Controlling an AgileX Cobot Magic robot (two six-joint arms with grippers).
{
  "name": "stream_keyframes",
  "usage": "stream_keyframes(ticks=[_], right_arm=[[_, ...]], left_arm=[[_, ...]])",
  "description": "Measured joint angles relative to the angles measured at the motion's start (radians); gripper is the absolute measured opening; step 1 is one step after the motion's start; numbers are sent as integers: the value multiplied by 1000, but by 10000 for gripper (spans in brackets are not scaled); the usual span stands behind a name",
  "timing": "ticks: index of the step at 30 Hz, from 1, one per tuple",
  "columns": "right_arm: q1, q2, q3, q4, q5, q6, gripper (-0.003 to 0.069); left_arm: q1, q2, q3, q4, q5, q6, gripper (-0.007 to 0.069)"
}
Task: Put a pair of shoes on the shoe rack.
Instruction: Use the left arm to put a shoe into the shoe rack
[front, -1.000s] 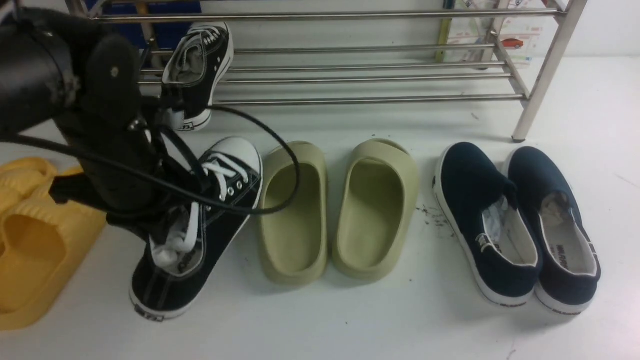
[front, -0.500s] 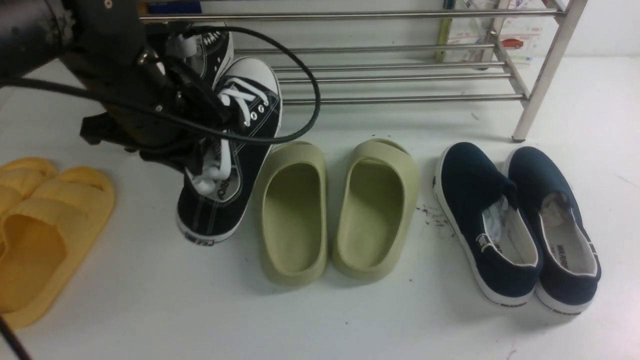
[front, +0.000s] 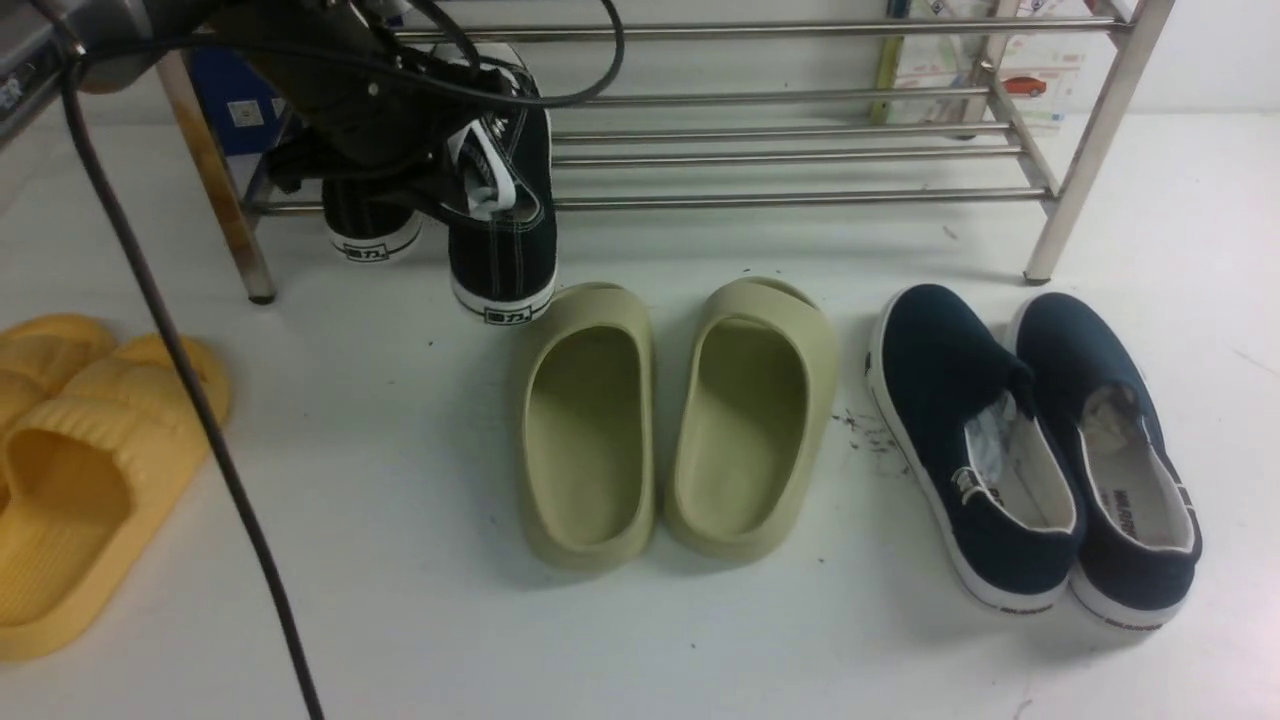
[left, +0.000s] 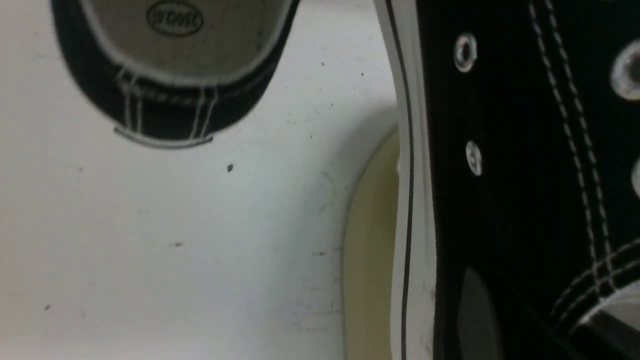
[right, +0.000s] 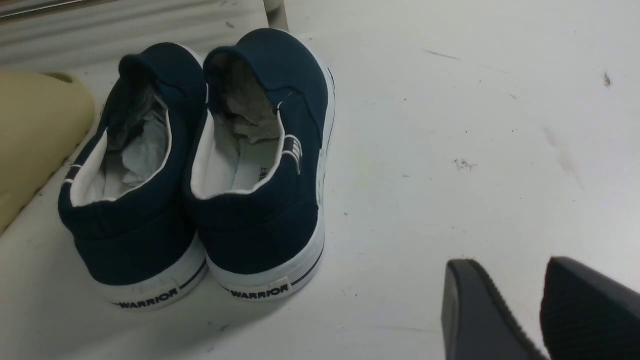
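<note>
Left gripper (front: 440, 172) tight on black canvas sneaker (front: 512, 245)

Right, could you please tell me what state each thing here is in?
rack: upright.
racked sneaker: on lower shelf, heel overhanging front.
held sneaker: lifted, heel low, toe toward rack.
left gripper: shut on held sneaker.
right gripper: open, empty.
green slides: paired on floor, upright.
navy slip-ons: paired on floor, paper-stuffed.
yellow slides: on floor.
</note>
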Motion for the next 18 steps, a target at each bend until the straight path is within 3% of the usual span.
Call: stream_keyframes(ticks=[7, 18], right_arm=[[0, 0, 0, 0, 0, 0, 239], [0, 0, 0, 0, 0, 0, 239]], left_arm=[[-1, 129, -140, 8, 8, 10, -13], [-1, 215, -268, 121, -2, -1, -13]])
